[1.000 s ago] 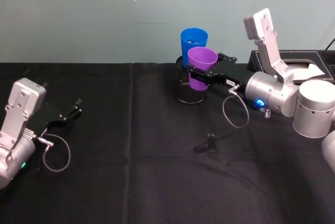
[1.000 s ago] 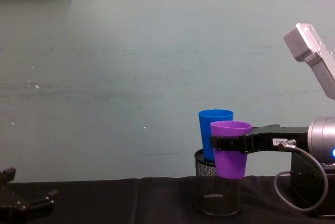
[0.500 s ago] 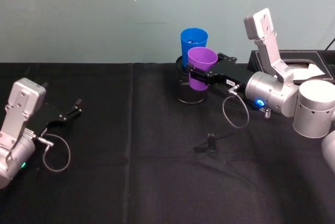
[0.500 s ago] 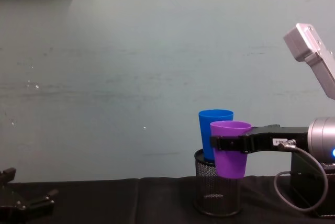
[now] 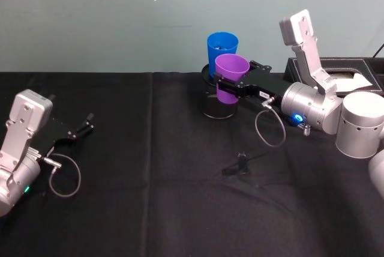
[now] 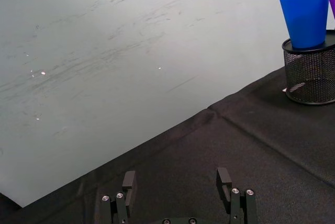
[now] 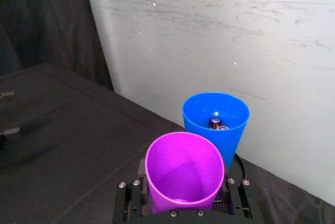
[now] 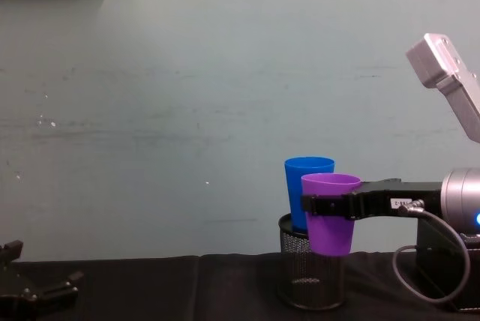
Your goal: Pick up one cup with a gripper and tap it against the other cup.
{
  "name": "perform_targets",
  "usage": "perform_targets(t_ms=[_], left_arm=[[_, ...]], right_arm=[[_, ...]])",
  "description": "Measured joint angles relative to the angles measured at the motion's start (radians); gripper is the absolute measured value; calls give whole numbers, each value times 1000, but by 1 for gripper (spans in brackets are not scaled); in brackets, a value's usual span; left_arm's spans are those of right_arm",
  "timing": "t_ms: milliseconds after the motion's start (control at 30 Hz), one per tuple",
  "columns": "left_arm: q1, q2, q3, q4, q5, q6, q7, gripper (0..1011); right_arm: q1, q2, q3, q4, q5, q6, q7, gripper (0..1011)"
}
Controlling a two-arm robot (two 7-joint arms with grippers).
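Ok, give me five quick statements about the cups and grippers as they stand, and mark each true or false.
1. The right gripper holds the purple cup off the table. True.
2. The blue cup lies on its side on the cloth. False: it stands upright in the black mesh holder.
3. The left gripper is shut on the blue cup. False: it is open, low at the table's left, holding nothing.
4. The blue cup has small items inside. True, seen in the right wrist view.
5. The purple cup is upside down. False: its mouth faces up.
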Motion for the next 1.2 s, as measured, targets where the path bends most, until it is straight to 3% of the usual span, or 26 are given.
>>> perform_targets(t_ms=[933, 1200], left_arm=[[0, 0, 0, 0, 0, 0, 0, 1000], [0, 0, 0, 0, 0, 0, 0, 1000]], right_arm=[[0, 1, 0, -1, 0, 0, 0, 741], [-55, 39, -7, -110, 2, 22, 5, 741]])
